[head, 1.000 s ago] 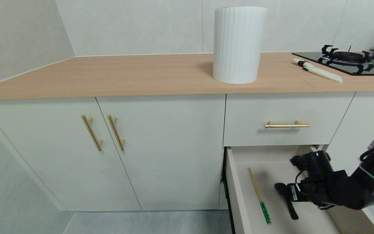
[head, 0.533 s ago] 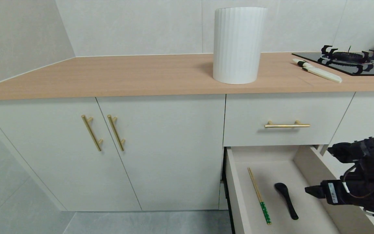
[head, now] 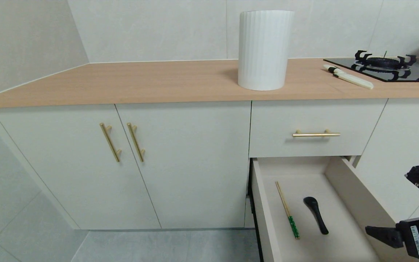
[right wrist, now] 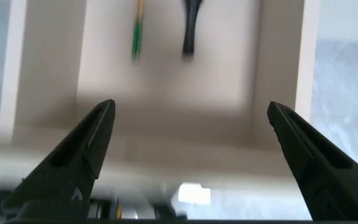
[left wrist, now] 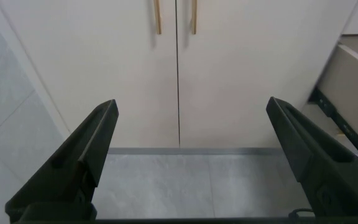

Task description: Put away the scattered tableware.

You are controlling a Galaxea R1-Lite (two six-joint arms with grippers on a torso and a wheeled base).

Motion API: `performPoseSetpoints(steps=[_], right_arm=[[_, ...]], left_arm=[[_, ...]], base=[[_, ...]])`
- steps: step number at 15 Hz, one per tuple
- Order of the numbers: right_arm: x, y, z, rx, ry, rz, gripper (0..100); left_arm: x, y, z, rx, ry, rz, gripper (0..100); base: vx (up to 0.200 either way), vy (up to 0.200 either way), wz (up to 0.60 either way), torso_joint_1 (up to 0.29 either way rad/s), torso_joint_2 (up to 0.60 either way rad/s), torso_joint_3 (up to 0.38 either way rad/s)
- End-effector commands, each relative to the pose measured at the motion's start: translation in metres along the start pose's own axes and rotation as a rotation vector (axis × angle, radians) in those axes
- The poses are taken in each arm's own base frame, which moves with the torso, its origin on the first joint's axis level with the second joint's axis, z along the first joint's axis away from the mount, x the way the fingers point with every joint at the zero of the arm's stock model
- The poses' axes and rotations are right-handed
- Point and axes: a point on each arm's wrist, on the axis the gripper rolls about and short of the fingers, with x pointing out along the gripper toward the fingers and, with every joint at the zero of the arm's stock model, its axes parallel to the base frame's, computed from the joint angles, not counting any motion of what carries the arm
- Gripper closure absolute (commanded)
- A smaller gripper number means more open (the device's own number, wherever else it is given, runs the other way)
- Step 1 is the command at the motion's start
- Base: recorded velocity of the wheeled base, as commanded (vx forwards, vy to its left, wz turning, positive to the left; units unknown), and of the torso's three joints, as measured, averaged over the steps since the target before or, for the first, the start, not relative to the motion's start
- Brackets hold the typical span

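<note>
- Down at the lower right of the head view, the drawer (head: 262,214) stands pulled out. The chopsticks (head: 287,211) and the black spoon (head: 315,214) lie on its bottom, near each other but apart.
- I count those two as put away. The knife (head: 347,76) lies on the counter (head: 158,82), just beside the stove (head: 384,63), but I leave it there and judge pushing the drawer shut to be next.
- My right gripper (head: 382,234) hangs off the drawer's front right corner with nothing in it. To do this well, I would set it against the drawer's front before pushing.
- The stove crowds the knife's far side. The white canister (head: 264,49) stands well off to the knife's left.
- On the left wrist view, my left gripper (left wrist: 190,106) is spread wide and empty. It faces the cabinet doors (left wrist: 241,74) and the floor (left wrist: 166,180), with the drawer's corner at one side.
- On the right wrist view, the right gripper is likewise spread wide and bare, looking over the drawer's front edge at the chopsticks and black spoon.
</note>
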Motion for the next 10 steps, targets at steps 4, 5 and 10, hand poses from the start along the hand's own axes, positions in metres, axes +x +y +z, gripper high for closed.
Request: performPoseSetpoints(steps=[4,5,10], right_arm=[[-0.008,0.0,-0.008,-0.056,0.1,0.016,0],[-0.004,0.002,-0.009,-0.07,0.147,0.029,0],[0.035,0.018,-0.019,-0.13,0.417,0.074,0]], left_arm=[[0.0,0.0,0.0,0.001,0.0,0.001,0],[0.0,0.0,0.0,0.001,0.0,0.001,0],[0.0,0.0,0.0,0.001,0.0,0.001,0]], base=[[-0.15,0.0,0.0,-0.002,0.0,0.002],[0.0,0.0,0.0,0.0,0.0,0.0],[0.0,0.0,0.0,0.0,0.0,0.0]])
